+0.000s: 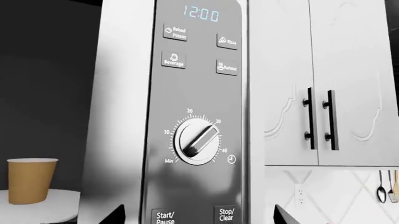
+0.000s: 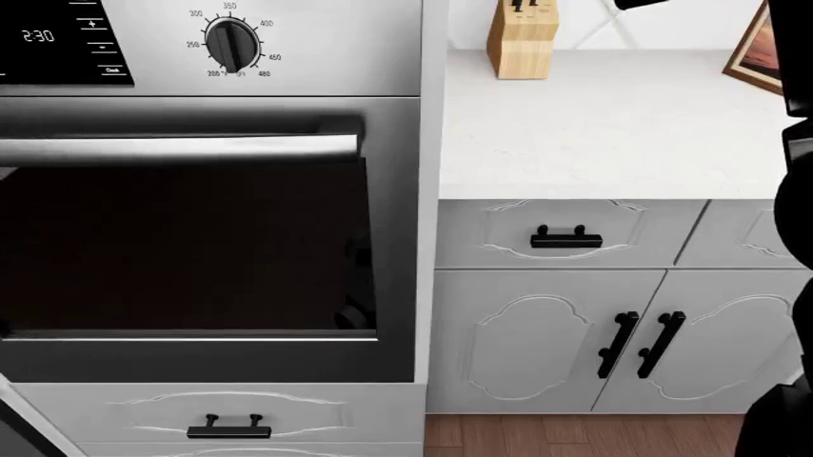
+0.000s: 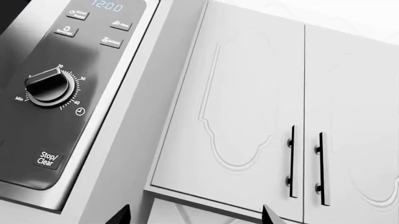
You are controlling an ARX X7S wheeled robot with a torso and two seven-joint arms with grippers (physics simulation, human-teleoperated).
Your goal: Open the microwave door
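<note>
I have the microwave filling the left wrist view — its control panel straight ahead of the left pincer, timer dial almost dead centre and the Stop/Clear button just above the fingertips. Only the two dark tips of that pincer show at the frame's edge, set well apart, so I read it as wide and holding nothing.

The right pincer is likewise spread and empty, its tips poking in below the corner where the microwave meets the white wall cabinets. From it the panel lies ahead and off to one side, the cabinet handles off to the other.

To the far side of the panel from the cabinets, the left wrist shows a dark opening with a paper cup on a white plate. Whether the door is already swung back there or I am looking through its glass, I cannot tell.

I judge the door to be a stiff, hinged slab — light enough, but its brushed metal looks slippery and I see no handle. I would hook a fingertip behind the free edge beside the panel rather than pinch. The head view shows the oven, the counter and the drawers and cabinets below, no help here.
</note>
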